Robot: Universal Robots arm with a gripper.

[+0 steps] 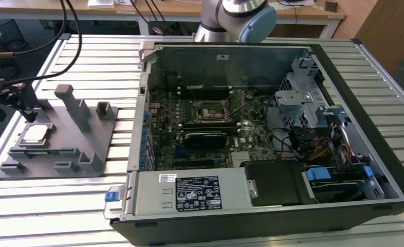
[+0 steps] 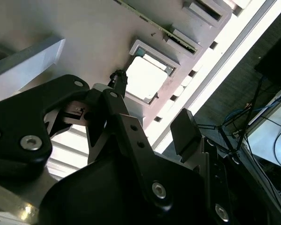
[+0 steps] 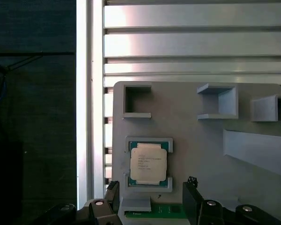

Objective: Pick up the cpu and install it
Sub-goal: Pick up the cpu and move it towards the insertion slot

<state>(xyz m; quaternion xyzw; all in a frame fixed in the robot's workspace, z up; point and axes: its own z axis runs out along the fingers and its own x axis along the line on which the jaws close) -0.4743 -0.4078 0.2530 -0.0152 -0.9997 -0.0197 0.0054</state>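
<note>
My pincer (image 3: pixel 152 186) is open, nothing held, hovering over the grey fixture tray (image 1: pixel 110 128) by its edge on the exterior view's left. The fingers (image 3: pixel 191 197) stand apart and higher than the cpu (image 3: pixel 149 164), not touching it. The cpu lies flat, metal top up, in a shallow square pocket near that same tray edge. My guess on handling: light, thin, rigid, with a smooth lid that is likely slippery and an underside that is likely delicate. I would pinch it gently by two opposite rim edges, where the pocket walls look cut away, and keep it level. Well apart on the exterior view's right, the open computer case (image 1: pixel 366 77) holds the black socket (image 1: pixel 212 112).
</note>
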